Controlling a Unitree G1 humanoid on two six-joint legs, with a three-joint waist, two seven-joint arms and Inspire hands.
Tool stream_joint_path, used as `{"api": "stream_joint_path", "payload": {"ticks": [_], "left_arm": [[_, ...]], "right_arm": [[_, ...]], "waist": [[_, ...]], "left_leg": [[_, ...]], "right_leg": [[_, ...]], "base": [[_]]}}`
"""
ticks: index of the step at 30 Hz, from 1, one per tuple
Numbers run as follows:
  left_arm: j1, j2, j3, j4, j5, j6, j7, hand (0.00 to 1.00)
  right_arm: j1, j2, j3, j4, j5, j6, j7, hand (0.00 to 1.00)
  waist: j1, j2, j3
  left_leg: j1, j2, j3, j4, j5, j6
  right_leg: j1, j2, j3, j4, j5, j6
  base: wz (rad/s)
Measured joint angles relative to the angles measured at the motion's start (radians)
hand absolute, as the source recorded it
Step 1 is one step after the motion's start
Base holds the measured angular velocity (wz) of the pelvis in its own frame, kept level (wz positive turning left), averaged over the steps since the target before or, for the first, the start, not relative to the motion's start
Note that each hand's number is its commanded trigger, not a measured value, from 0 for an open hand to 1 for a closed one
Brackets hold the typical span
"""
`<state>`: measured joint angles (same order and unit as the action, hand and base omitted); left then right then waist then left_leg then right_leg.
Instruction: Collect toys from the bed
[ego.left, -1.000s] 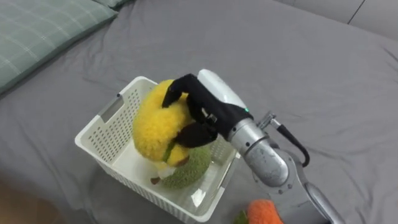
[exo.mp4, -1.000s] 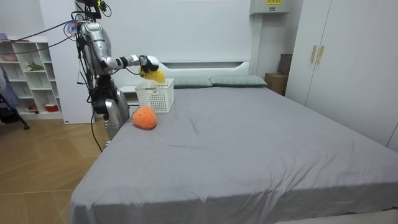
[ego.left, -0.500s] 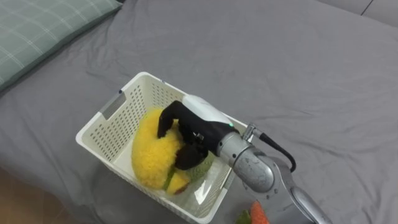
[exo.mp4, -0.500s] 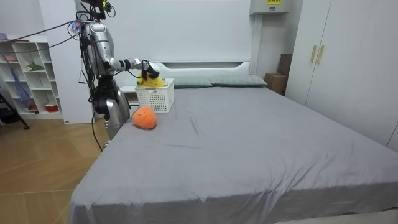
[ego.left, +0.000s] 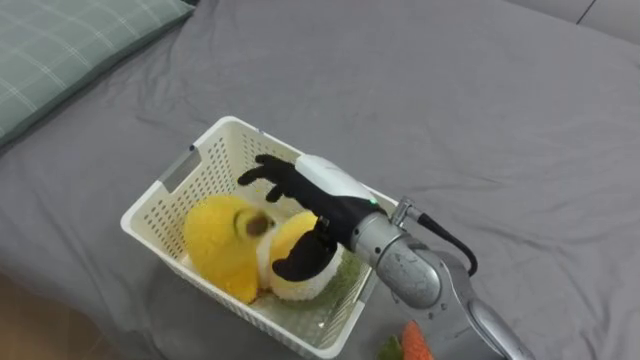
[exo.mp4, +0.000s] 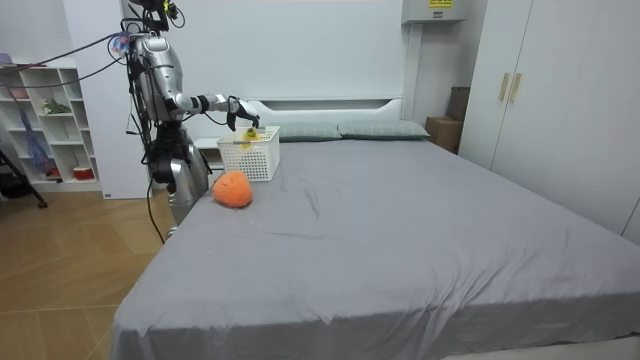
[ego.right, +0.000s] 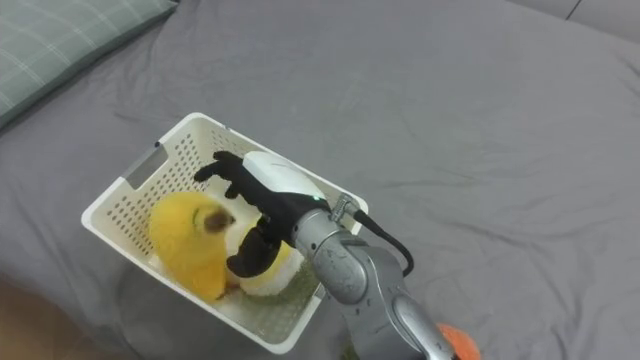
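Note:
A white slotted basket (ego.left: 175, 175) stands on the grey bed near its corner. A yellow plush toy (ego.left: 215, 245) lies inside it on its side, beside a green plush toy (ego.left: 340, 285). My right hand (ego.left: 320, 195) hovers over the basket, open, with its fingers spread above the yellow toy and its thumb over the green toy's white and yellow face. An orange plush toy (ego.left: 420, 340) lies on the sheet just outside the basket, at the lower edge. In the room view I stand at the bed's corner with my right arm stretched over the basket (exo.mp4: 250, 158).
A green checked pillow (ego.left: 60, 50) lies at the upper left. The grey sheet (ego.left: 450, 120) spreads wide to the right of the basket. In the room view, white shelves (exo.mp4: 45, 120) stand behind me and wardrobes (exo.mp4: 520, 90) line the far side.
My right hand lowered the yellow toy into the basket, then opened and let it go. The toy has tipped over to the left inside the basket.

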<state>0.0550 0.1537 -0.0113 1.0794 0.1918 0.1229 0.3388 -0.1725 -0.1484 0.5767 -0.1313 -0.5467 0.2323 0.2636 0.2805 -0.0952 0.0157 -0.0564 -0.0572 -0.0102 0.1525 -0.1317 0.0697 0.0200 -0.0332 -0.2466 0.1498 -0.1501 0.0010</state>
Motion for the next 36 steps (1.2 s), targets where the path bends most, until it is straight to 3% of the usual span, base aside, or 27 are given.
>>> {"api": "stream_joint_path", "payload": {"ticks": [13, 16, 20, 25, 29, 36], "left_arm": [[0.013, -0.002, 0.009, 0.001, 0.009, 0.0, 0.007, 0.0], [0.025, -0.005, 0.017, 0.0, 0.017, 0.0, 0.006, 0.0], [0.054, -0.009, 0.049, 0.002, 0.016, 0.0, 0.008, 0.0], [0.078, -0.009, 0.059, 0.003, 0.018, -0.002, 0.022, 0.0], [0.089, -0.008, 0.091, 0.002, 0.016, -0.006, 0.022, 0.0], [0.1, -0.01, 0.096, -0.002, 0.017, -0.016, 0.022, 0.0]], "right_arm": [[0.0, -0.009, -0.05, -0.007, 0.045, -0.003, -0.036, 0.0], [0.0, -0.017, -0.098, -0.029, 0.068, -0.005, -0.065, 0.0], [0.008, -0.02, -0.196, -0.052, 0.074, -0.038, -0.146, 0.0], [0.078, -0.023, -0.29, -0.086, 0.112, -0.062, -0.243, 0.0], [0.132, -0.054, -0.347, -0.086, 0.17, -0.081, -0.285, 0.0], [0.24, -0.064, -0.43, -0.082, 0.224, -0.092, -0.333, 0.0]], "waist": [[-0.012, 0.003, 0.0016], [-0.032, 0.004, 0.0019], [-0.067, 0.008, 0.0], [-0.109, 0.017, -0.0049], [-0.157, 0.028, -0.0164], [-0.186, 0.038, -0.017]], "left_leg": [[0.017, -0.001, -0.003, -0.002, 0.0, 0.0], [0.016, -0.001, -0.002, -0.001, 0.0, 0.001], [0.036, -0.001, 0.01, 0.0, 0.0, 0.001], [0.05, 0.001, 0.027, -0.003, -0.001, 0.003], [0.058, 0.003, 0.038, -0.003, -0.002, 0.003], [0.071, 0.011, 0.055, -0.003, -0.008, -0.001]], "right_leg": [[0.017, 0.0, 0.002, 0.0, 0.0, 0.0], [0.019, 0.0, 0.009, 0.0, 0.0, 0.0], [0.027, 0.0, 0.029, 0.0, 0.0, 0.0], [0.035, 0.001, 0.05, 0.001, 0.0, 0.0], [0.042, 0.002, 0.058, 0.002, 0.0, 0.0], [0.049, 0.003, 0.082, 0.005, 0.0, 0.0]], "base": [[0.0], [0.0], [-0.09], [-0.1], [-0.05], [-0.1]]}}
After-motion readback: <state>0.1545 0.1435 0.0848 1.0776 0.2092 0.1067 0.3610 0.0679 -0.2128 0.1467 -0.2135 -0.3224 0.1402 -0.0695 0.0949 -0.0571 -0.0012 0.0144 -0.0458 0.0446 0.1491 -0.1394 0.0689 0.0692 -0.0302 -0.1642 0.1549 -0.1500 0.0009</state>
